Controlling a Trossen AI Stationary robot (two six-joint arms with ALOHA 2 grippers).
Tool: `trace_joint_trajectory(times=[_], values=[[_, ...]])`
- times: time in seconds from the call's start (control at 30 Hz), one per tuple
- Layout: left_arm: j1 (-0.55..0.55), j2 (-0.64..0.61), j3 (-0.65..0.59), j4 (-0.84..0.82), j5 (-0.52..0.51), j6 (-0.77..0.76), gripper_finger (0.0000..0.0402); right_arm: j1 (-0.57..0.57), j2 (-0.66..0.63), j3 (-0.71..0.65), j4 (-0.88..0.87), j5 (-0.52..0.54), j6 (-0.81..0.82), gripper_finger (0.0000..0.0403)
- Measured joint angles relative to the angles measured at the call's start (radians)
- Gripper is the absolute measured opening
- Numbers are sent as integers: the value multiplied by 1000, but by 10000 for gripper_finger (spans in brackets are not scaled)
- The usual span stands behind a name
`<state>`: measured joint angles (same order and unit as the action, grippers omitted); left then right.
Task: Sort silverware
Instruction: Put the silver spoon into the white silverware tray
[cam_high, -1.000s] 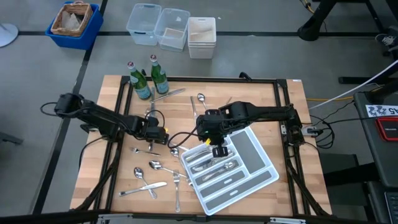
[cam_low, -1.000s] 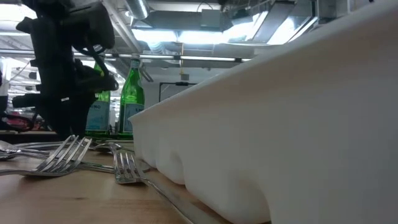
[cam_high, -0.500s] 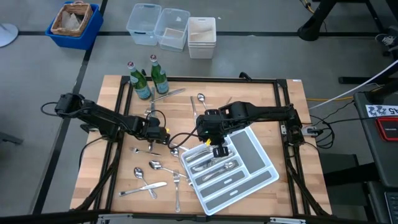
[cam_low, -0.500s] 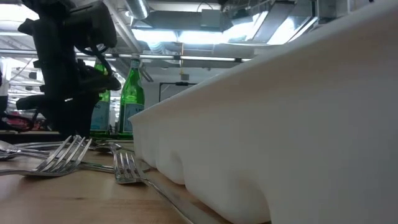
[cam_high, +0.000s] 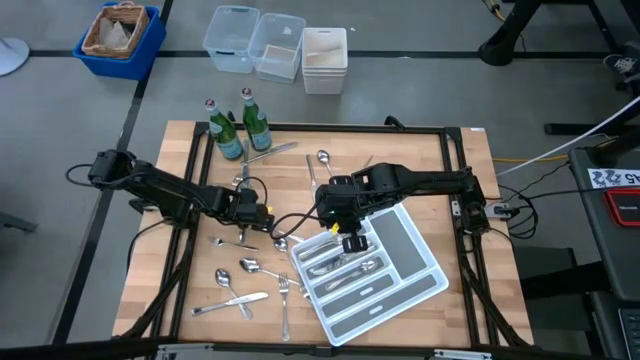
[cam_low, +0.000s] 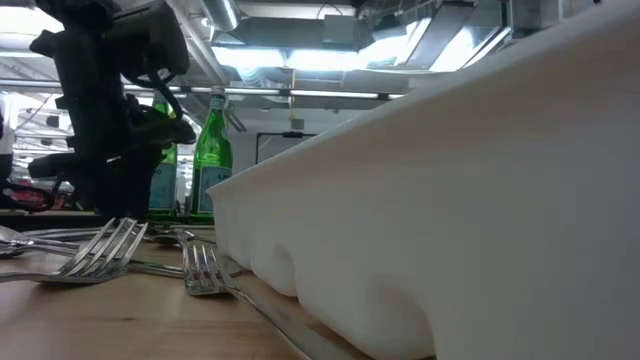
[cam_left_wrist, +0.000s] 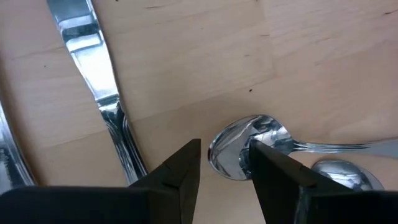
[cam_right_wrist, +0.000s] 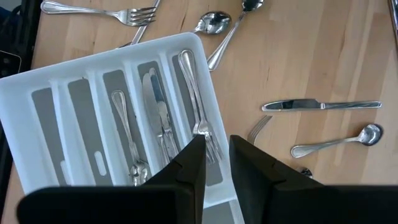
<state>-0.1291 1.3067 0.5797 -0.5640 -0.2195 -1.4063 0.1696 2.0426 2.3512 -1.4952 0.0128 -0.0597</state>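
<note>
Nothing has shifted since the earlier frames except the left arm, which in the low view leans a touch differently; the cutlery lies as it did.

Left gripper: low over the wood, fingers parted by a narrow gap, nothing between them. The bowl of a spoon lies on the table right at the fingertips, partly behind one of them; whether it is touched cannot be told. A second spoon bowl lies just beside it, and a knife lies on the wood near by.

Right gripper: over the far end of the tray, fingers apart by a slim gap, empty. Below them forks lie in one slot, more pieces in the next two slots; the other slots show only grey liner.

High view: left gripper left of table centre, right gripper at the tray's upper-left corner. Loose silverware is scattered on the wood left of the tray, with more pieces further back. Two bottles stand at the back left of the table.
</note>
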Motion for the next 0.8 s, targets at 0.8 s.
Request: trace_joint_trajectory(times=[0.8], values=[[0, 83, 4, 90, 1, -3, 37, 0, 0, 0, 0, 0, -1, 76]])
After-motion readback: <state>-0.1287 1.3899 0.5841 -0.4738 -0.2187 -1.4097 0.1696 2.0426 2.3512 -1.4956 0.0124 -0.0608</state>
